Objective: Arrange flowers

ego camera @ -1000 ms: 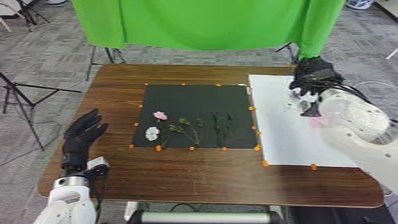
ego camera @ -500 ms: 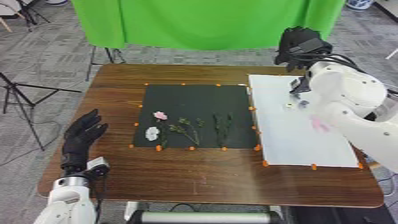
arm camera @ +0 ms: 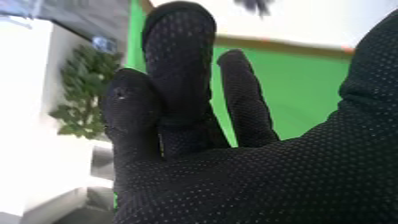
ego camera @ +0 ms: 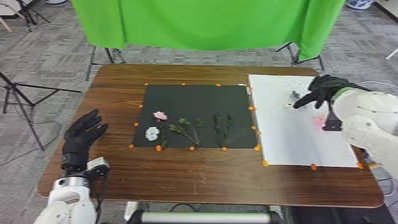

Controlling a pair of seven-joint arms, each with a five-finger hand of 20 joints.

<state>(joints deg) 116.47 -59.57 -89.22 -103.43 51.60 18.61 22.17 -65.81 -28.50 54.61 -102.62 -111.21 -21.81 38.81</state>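
Hovering over the white sheet, right hand with fingers spread, empty; pink flower on the sheet likely light, fragile, best pinched at base

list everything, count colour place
table: 1, brown, centre
black sheet: 1, black, mid-table
white sheet: 1, white, table's right
pink flower: 1, pink, black sheet
white flower: 1, white, below it
green sprigs: several, green, right of flowers
small items: several, pink and dark, white sheet
orange markers: many, orange, sheet edges
cloth: 1, green, behind table
stands: several, black, floor
plant: 1, green, background
left hand: 1, black, table's left
right hand: 1, black, over white sheet
arms: 2, white, left and right
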